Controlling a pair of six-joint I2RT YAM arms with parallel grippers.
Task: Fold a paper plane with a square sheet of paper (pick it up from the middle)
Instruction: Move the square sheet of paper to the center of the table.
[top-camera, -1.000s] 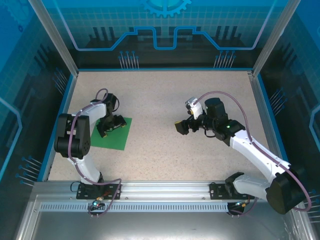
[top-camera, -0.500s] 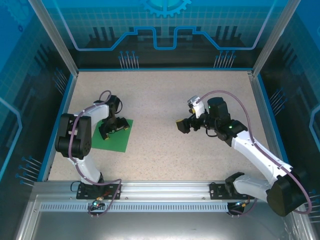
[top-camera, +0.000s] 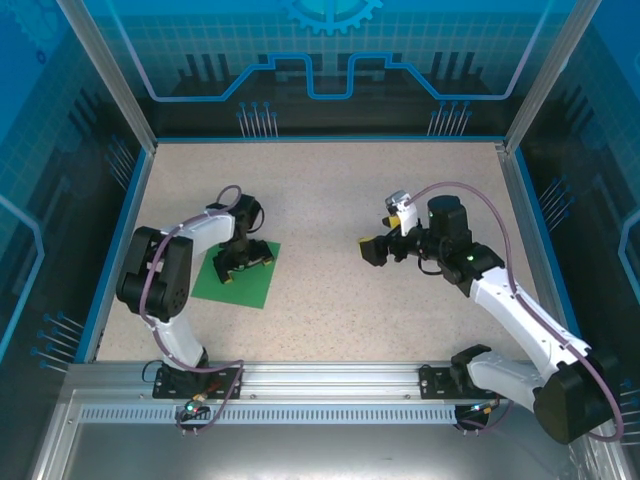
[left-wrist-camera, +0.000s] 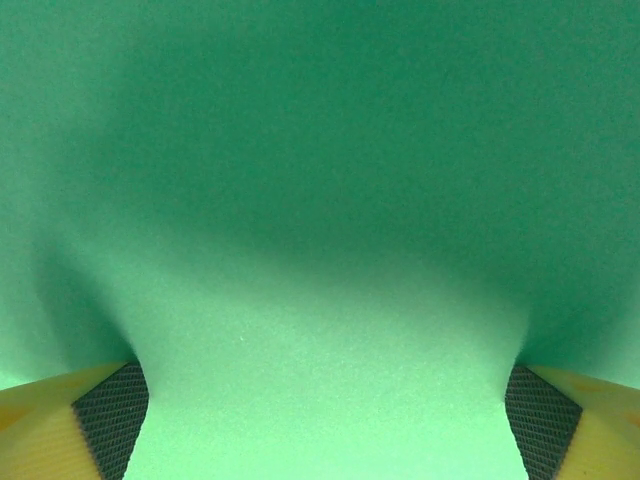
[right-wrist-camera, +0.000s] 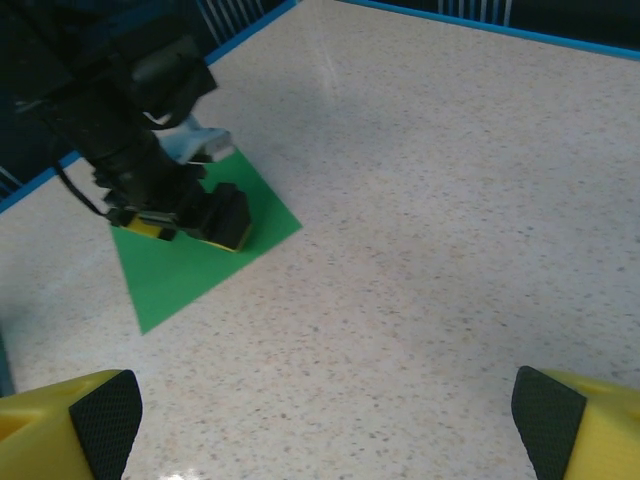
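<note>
The square sheet of paper (top-camera: 245, 292) lies flat on the speckled worktop (top-camera: 330, 190), in the left part of the top view, a little below the middle. It is bright green and unfolded, and its corners are turned a bit, so it looks like a tilted square.

The left gripper (top-camera: 243, 262) stands down on the upper middle part of the sheet. Its jaws are wide apart. In the left wrist view the green paper covers the whole picture, and the two dark pads (left-wrist-camera: 110, 420) show at the lower left and lower right corners. Between them the paper looks lighter and slightly curved. The pads do not pinch the paper.

The right gripper (top-camera: 368, 250) hangs over the bare worktop right of the centre, well apart from the sheet, and it points to the left. Its jaws are also wide apart and hold nothing
</note>
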